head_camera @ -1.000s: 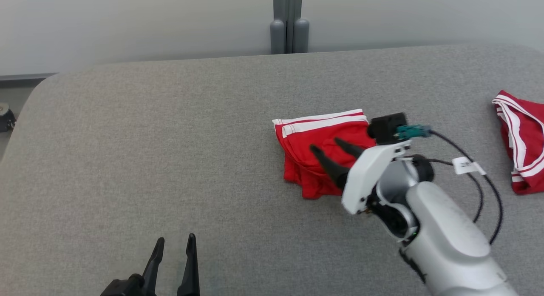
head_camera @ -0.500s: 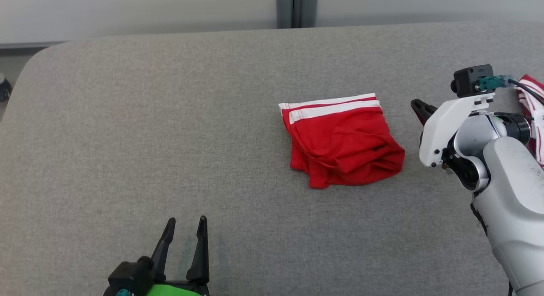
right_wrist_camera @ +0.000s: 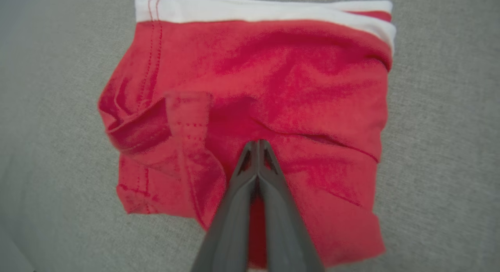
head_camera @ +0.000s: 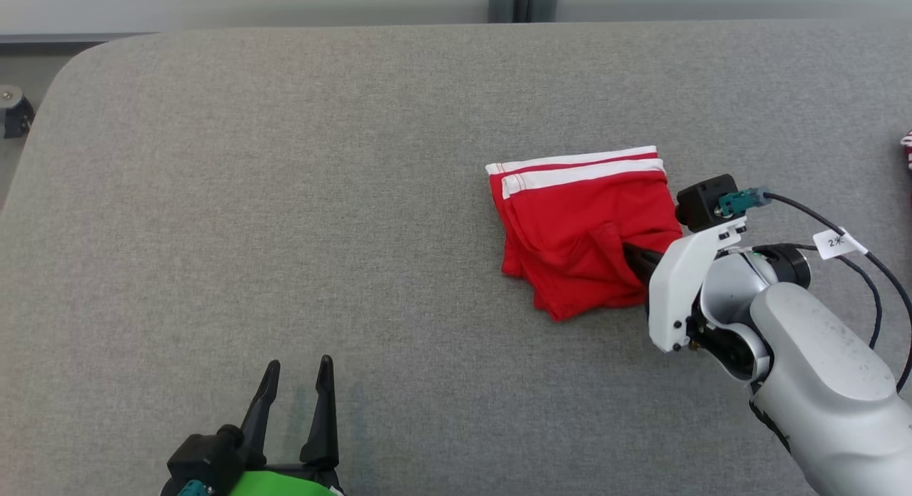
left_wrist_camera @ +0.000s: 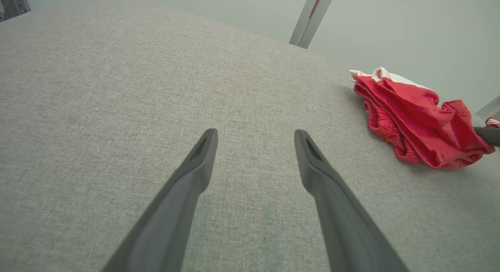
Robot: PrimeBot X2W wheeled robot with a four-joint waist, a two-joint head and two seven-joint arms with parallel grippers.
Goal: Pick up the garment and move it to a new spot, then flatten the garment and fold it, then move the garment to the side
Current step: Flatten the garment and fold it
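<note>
Folding appears still under way: the red folded cloth garment with white waistband point(head_camera: 581, 225) is laid at three o'clock on the grey fabric-covered table point(head_camera: 285, 161), apparently pinched for straightening the rumpled fold. The right gripper point(head_camera: 630, 254) is closed on a pucker at its four o'clock edge; the left gripper point(head_camera: 296, 368) is held open at seven o'clock, empty.

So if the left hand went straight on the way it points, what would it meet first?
Probably just the bare grey tabletop: the left hand points across open surface, and the red garment lies off to its right. Depth is unclear.
</note>
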